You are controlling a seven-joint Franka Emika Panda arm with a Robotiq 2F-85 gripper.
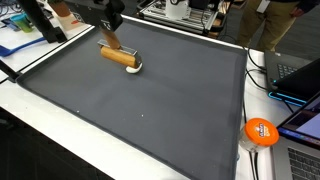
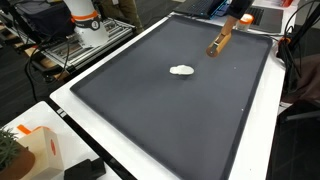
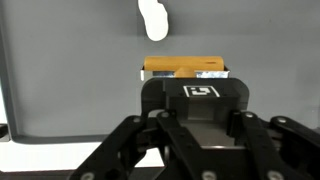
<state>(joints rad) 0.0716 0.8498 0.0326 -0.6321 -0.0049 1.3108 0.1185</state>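
My gripper (image 1: 113,38) is shut on the upper end of a light brown wooden hand roller (image 1: 122,57), which hangs tilted over the far part of a dark grey mat (image 1: 150,110). In an exterior view the gripper (image 2: 229,30) holds the roller (image 2: 218,44) near the mat's far edge. A small white lump (image 2: 182,70) lies on the mat (image 2: 170,110), apart from the roller's lower end. In the wrist view the roller (image 3: 185,67) shows between the jaws (image 3: 185,80), with the white lump (image 3: 153,18) beyond it.
An orange round object (image 1: 260,131) lies on the white table edge beside laptops (image 1: 305,115) and cables. The robot base (image 2: 85,25) stands at a mat corner. A white and orange box (image 2: 32,142) sits near the front. People and cluttered desks stand behind.
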